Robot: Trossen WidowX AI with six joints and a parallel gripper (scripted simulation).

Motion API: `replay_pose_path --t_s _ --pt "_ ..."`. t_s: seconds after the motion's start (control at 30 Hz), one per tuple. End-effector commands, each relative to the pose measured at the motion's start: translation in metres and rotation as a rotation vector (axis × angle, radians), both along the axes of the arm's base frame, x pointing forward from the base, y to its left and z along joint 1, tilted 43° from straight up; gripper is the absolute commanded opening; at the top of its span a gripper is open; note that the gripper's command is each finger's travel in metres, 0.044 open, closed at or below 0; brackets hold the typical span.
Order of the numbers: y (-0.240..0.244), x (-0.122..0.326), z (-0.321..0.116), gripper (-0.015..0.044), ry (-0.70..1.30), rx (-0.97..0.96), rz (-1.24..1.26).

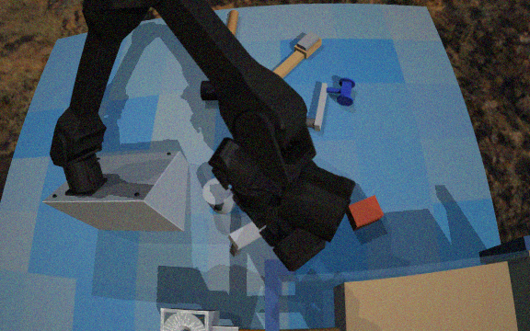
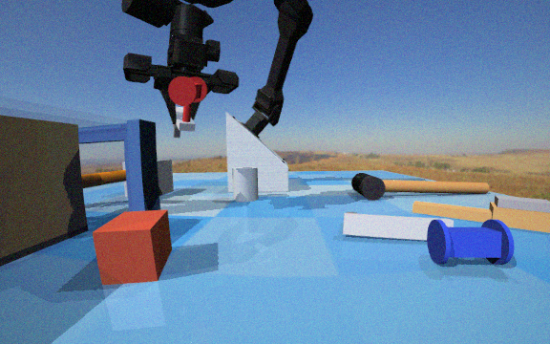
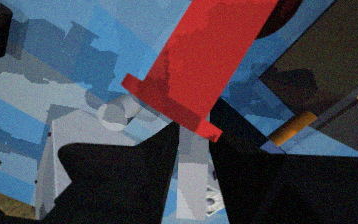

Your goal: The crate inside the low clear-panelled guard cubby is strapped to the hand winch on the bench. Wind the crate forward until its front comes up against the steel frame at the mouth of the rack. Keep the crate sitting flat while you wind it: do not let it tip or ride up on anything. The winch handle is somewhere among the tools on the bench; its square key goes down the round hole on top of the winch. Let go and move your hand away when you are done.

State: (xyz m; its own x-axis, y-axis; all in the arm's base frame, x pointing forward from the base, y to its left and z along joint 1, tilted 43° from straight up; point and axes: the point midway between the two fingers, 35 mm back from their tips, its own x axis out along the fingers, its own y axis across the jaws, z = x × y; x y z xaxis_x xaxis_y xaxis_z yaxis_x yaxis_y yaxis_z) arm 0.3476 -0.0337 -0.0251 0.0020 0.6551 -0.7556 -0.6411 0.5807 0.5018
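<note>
My gripper (image 2: 185,114) (image 3: 193,123) is shut on the red-knobbed handle's pale arm, high above the bench. Its red knob (image 2: 182,91) (image 3: 205,60) sticks out from the fingers; its pale arm (image 1: 247,235) (image 3: 192,190) ends in a short key pointing down. The winch (image 1: 184,318) (image 3: 214,201), pale with a ribbed round top, is cut off at the top view's bottom edge. The tan crate (image 1: 426,299) (image 2: 22,186) stands beside the blue frame (image 1: 272,294) (image 2: 141,162). The orange strap (image 2: 104,179) (image 3: 295,128) shows partly. The winch's hole is not clear.
A pale cylinder (image 1: 215,193) (image 2: 245,183) stands near the wedge-shaped arm base (image 1: 164,193) (image 2: 256,164). An orange-red block (image 1: 366,212) (image 2: 129,248) lies near the cubby. A blue-knobbed handle (image 1: 346,92) (image 2: 475,242), a mallet (image 2: 368,186) and a wooden tool (image 1: 308,45) (image 2: 523,217) lie farther off.
</note>
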Motion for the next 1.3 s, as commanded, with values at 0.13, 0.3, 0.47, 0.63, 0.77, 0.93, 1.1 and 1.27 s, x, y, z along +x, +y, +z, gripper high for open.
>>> replay_pose_path --t_s 0.13,0.3,0.47,0.63,0.77,0.93,1.1,1.27 --pt "-0.036 -0.022 -0.017 0.0000 -0.116 -0.010 0.110" --pt "-0.054 -0.037 -0.027 0.0000 -0.183 -0.007 0.182" --pt "-0.070 -0.053 -0.037 0.0000 -0.251 0.000 0.252" --pt "-0.084 -0.070 -0.046 0.0000 -0.321 0.008 0.322" --pt "-0.094 -0.084 -0.052 0.0000 -0.375 0.020 0.378" --pt "-0.104 -0.101 -0.059 0.0000 -0.445 0.038 0.445" --pt "-0.113 -0.119 -0.066 0.0000 -0.518 0.060 0.509" --pt "-0.121 -0.135 -0.071 0.0000 -0.587 0.098 0.569"
